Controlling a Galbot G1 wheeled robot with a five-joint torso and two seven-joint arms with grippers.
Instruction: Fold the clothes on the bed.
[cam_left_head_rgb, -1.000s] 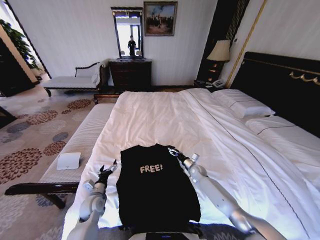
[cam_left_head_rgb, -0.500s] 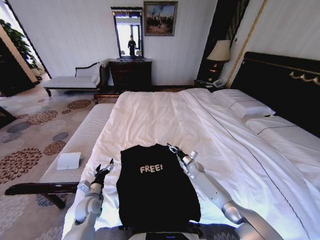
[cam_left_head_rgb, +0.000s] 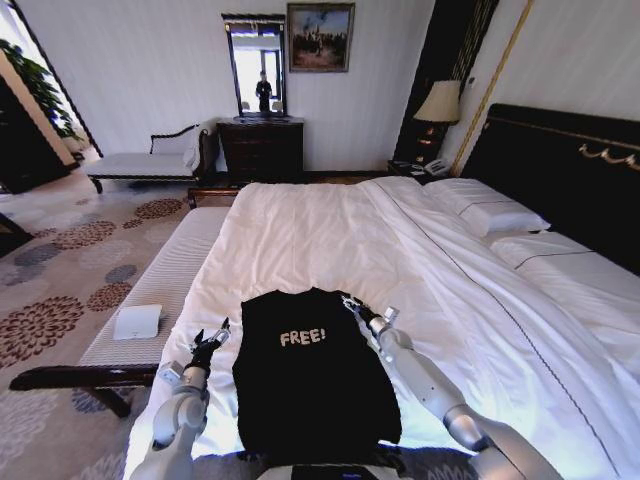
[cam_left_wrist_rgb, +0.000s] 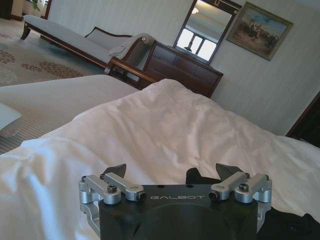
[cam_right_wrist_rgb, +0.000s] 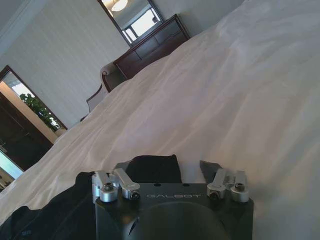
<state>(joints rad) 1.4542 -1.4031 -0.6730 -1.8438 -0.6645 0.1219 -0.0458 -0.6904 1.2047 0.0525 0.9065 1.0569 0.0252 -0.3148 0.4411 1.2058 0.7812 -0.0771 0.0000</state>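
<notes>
- Black T-shirt (cam_left_head_rgb: 312, 370) lies flat on the white bed (cam_left_head_rgb: 330, 230), at its near edge, lettering up.
- Left end effector (cam_left_head_rgb: 213, 338), fingers spread, sits just beside the shirt's left edge.
- Right end effector (cam_left_head_rgb: 350, 303), fingers spread, sits at the shirt's right shoulder.
- Striped bench (cam_left_head_rgb: 160, 290) with a white pad (cam_left_head_rgb: 137, 321) flanks the bed's left.

A narrow pale striped bench (cam_left_head_rgb: 165, 275) is seen along the floral carpet (cam_left_head_rgb: 60, 260), and a small white flat object (cam_left_head_rgb: 137, 321) is laid on it. A dark dresser (cam_left_head_rgb: 261, 148) is set against the far wall, topped by a mirror (cam_left_head_rgb: 255, 66) with a framed painting (cam_left_head_rgb: 320, 37) beside it. A chaise (cam_left_head_rgb: 150, 160) is placed nearby, and a lamp (cam_left_head_rgb: 438, 103) is stood in the corner.
</notes>
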